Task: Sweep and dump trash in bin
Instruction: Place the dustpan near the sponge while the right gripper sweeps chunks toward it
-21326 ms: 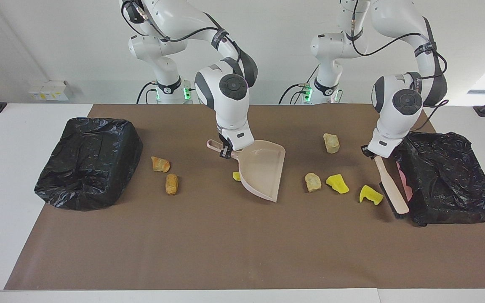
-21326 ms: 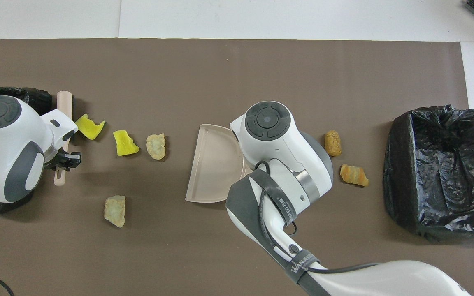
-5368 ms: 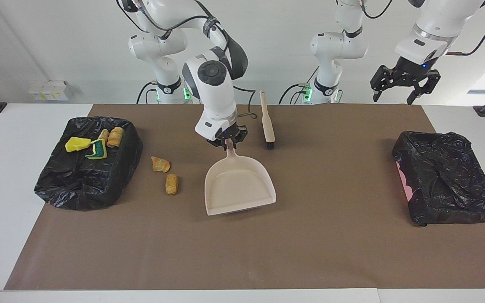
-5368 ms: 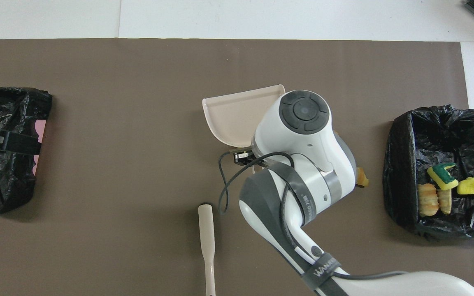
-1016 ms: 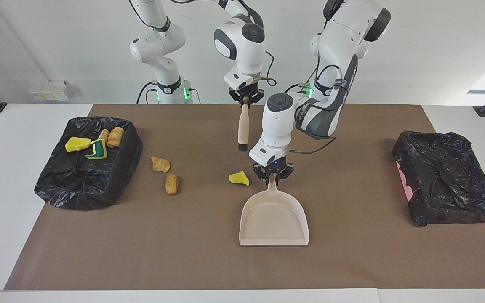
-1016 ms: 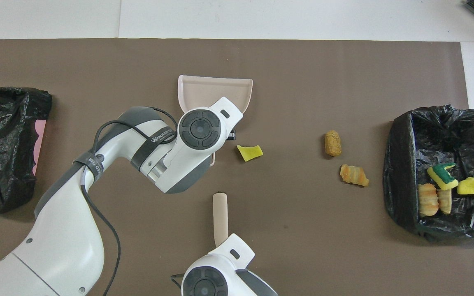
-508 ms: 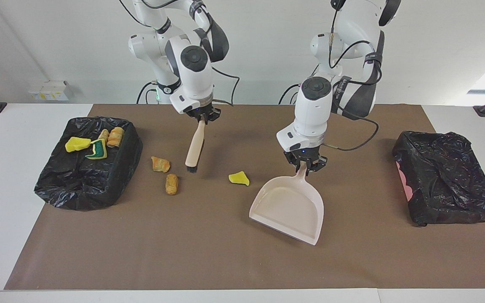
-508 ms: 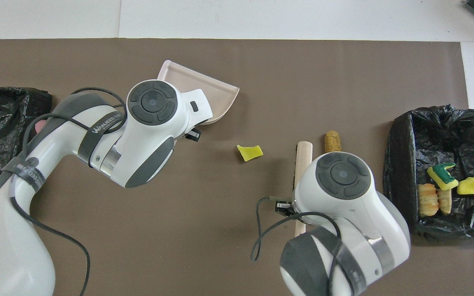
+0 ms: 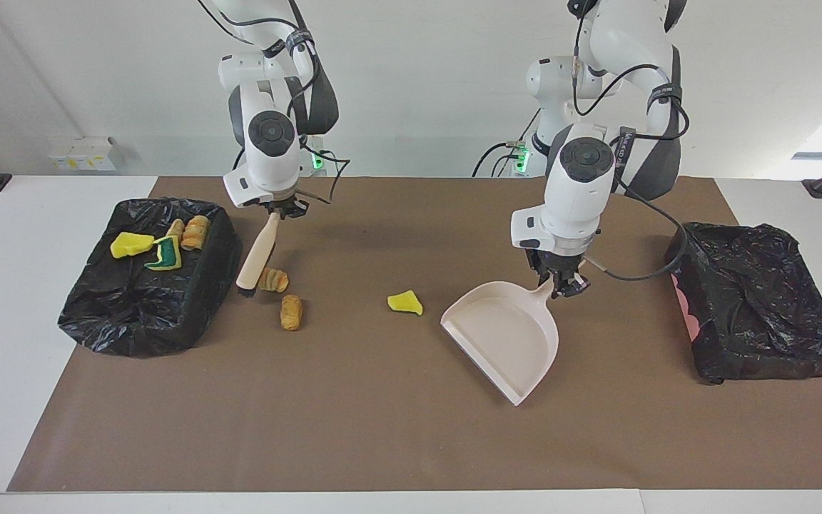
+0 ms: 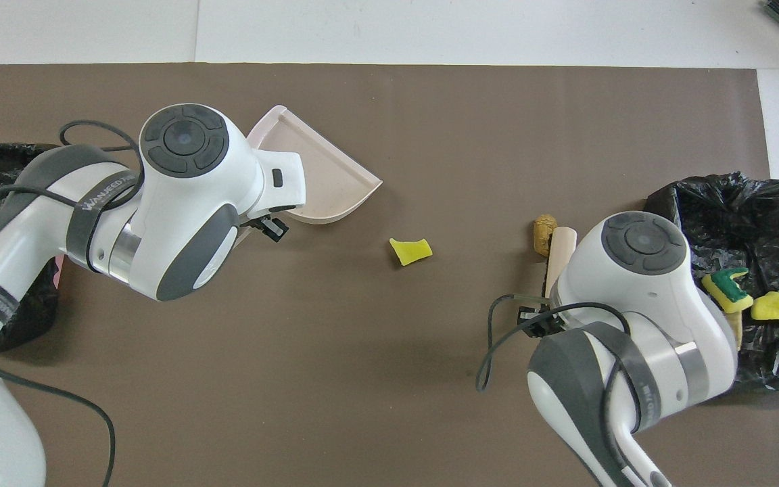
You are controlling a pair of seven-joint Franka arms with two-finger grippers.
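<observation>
Right pincer pinching brush handle, arm bending down, bristles hovering near bread chunk. Left pincer gripping dustpan handle, pan held tilted above counter.

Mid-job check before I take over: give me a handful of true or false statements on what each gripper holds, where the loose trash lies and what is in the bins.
1. The right gripper is shut on the brush handle. True.
2. The dustpan already holds a yellow sponge piece. False: the pan is empty; the yellow sponge piece lies on the mat beside it.
3. Two orange-brown bread-like chunks lie on the mat beside the bin at the right arm's end. True.
4. The left gripper hangs empty. False: it is shut on the dustpan's handle.
5. The bin at the right arm's end is empty. False: it holds sponge pieces and bread-like chunks.
</observation>
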